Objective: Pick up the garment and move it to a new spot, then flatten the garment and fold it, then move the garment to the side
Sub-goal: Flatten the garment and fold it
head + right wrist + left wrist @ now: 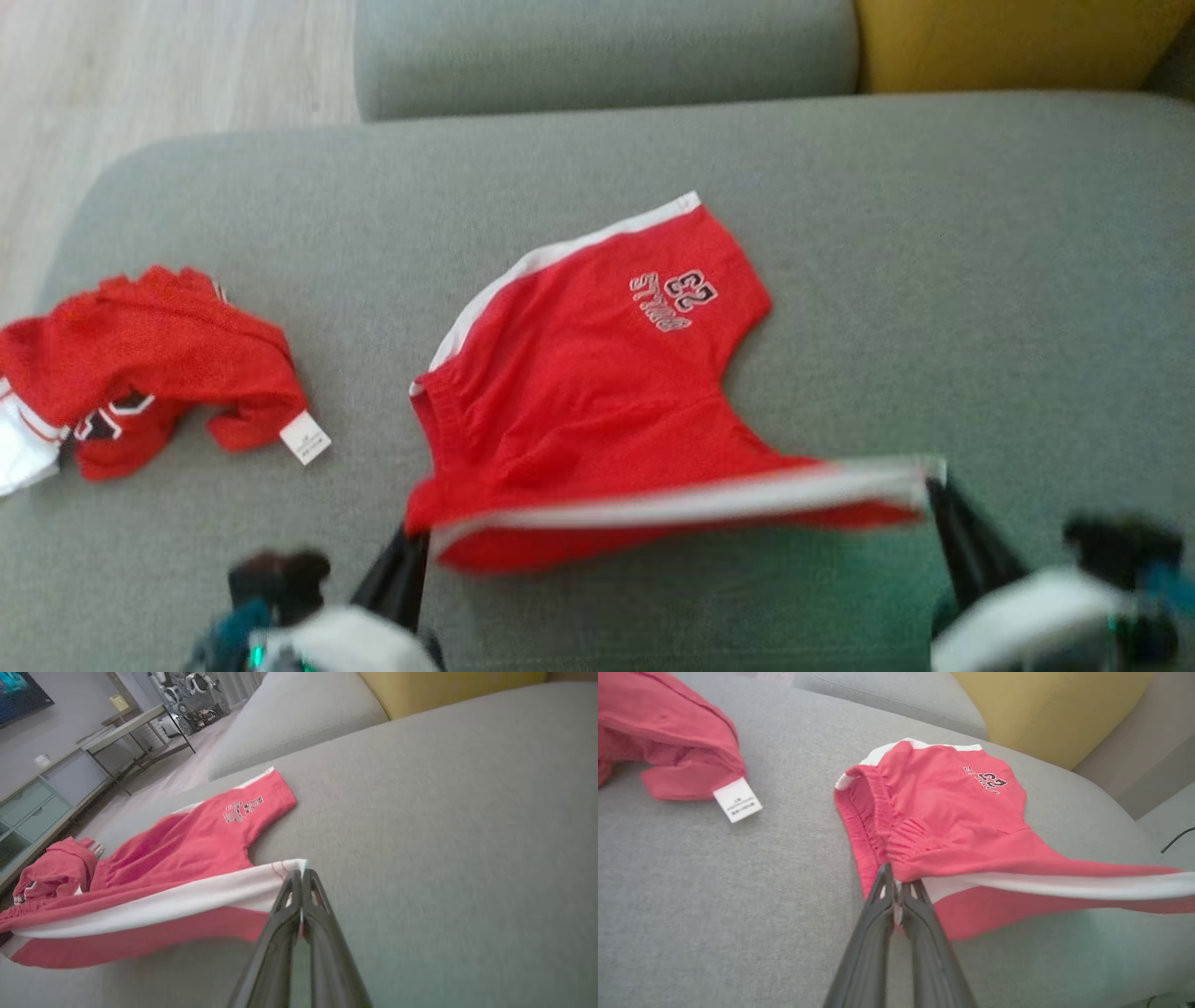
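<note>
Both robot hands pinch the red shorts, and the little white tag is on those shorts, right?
No: the white tag is on the crumpled red garment lying apart, the head view shows. Left gripper and right gripper do pinch the red shorts.

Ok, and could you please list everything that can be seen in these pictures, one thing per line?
red shorts: 1, red with white side stripes and a "23" print, middle of the seat, near edge lifted
crumpled red garment: 1, red with white parts, left on the seat, apart from the shorts
white tag: 1, white, on the crumpled garment's near edge
sofa seat: 1, grey, under both garments
back cushion: 1, grey, behind the seat
yellow cushion: 1, yellow, far right
floor: 1, pale wood, far left
cabinet: 1, pale green, by the wall
left gripper: 1, dark, shut on the waistband end
right gripper: 1, dark, shut on the white-striped corner
</note>
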You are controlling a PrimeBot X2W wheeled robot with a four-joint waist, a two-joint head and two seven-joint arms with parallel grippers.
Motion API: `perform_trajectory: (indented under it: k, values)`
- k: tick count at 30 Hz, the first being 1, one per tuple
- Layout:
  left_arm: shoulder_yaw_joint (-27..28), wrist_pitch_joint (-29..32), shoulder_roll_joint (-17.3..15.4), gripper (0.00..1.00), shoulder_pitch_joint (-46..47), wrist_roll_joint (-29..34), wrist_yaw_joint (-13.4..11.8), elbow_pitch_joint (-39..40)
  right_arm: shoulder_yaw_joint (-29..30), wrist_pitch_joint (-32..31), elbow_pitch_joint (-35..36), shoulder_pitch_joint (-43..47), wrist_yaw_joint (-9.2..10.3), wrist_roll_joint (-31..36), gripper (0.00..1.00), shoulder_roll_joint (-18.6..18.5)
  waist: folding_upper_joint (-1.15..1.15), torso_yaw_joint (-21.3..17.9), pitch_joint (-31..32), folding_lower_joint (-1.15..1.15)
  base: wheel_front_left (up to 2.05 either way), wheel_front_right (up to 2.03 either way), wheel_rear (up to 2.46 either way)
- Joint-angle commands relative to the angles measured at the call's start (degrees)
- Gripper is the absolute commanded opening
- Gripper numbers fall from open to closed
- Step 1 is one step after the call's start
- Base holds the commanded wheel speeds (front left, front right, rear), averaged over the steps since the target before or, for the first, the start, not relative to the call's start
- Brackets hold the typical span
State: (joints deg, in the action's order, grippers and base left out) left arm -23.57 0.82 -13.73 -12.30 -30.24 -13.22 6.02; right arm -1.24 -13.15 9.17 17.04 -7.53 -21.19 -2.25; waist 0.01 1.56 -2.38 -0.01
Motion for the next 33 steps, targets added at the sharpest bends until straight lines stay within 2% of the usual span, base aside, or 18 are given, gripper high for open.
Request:
perform_trajectory:
  k: [1,5,11,21,32,33]
  values:
    - [2.3,0.2,-0.7,0.0,5.5,-0.5,0.4,1.6,-0.8,0.0,1.4,-6.8,0.04,0.6,0.0,-1.3,-0.01,0.5,-2.1,0.01,0.0,0.0,0.0]
    - [2.5,2.8,-0.3,0.0,12.0,-2.0,2.1,-0.9,-1.7,-0.1,-3.6,-17.9,0.04,0.2,0.0,-4.6,-0.01,1.4,-6.7,0.01,0.0,0.0,0.0]
    - [1.5,3.4,1.7,0.0,22.7,-2.7,5.4,-6.4,-5.8,1.9,-15.3,-34.8,0.04,-1.7,0.0,-10.1,-0.01,4.3,-12.7,0.01,0.0,0.0,0.0]
    - [0.6,0.4,6.1,0.0,37.3,-2.5,8.9,-17.8,-15.0,6.4,-36.0,-57.8,0.04,-6.3,0.0,-14.8,-0.01,9.7,-19.6,0.01,0.0,0.0,0.0]
    - [0.9,-2.6,7.9,0.0,43.8,-3.4,10.3,-26.7,-21.9,11.1,-49.6,-68.1,0.04,-10.1,0.0,-15.0,-0.01,11.2,-21.7,0.01,0.0,0.0,0.0]
    - [0.7,-2.7,8.1,0.0,44.3,-3.4,10.6,-27.4,-22.5,11.5,-50.8,-68.6,0.04,-10.4,0.02,-15.0,-0.01,11.2,-21.8,0.01,0.0,0.0,0.0]
